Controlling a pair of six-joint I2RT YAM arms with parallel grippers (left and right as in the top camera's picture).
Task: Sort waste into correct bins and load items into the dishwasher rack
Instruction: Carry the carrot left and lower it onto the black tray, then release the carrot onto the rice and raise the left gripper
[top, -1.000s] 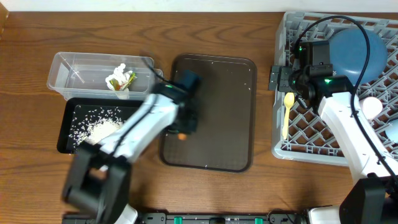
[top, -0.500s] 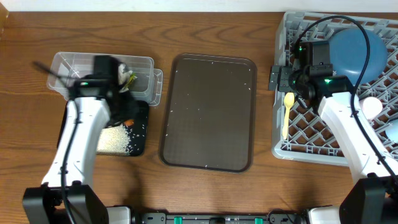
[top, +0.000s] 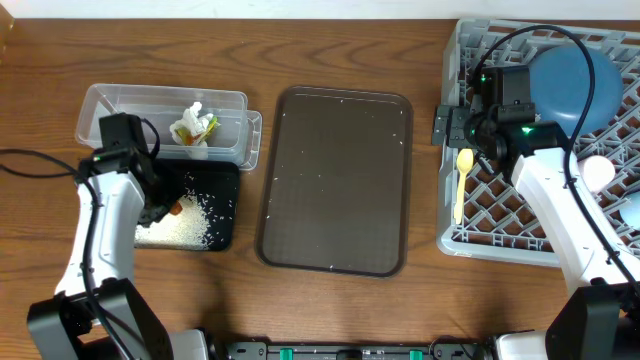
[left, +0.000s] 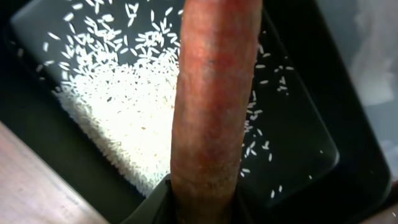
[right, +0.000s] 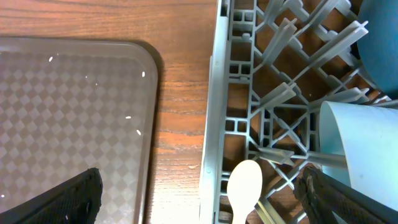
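- Wooden table (top: 330, 40) under black tray (top: 226, 178) and grey rack (top: 500, 235).
- Left gripper (top: 162, 205) clenched on orange carrot (left: 214, 93), above rice (top: 185, 228) in black tray.
- Right gripper (top: 448, 127) spread wide at rack edge, near pale yellow spoon (top: 462, 180).

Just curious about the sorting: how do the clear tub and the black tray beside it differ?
The clear tub is see-through and deeper; the black tray is opaque and shallow. The tub holds tissues and a wrapper; the tray holds rice. Both are rectangular, similar in size.
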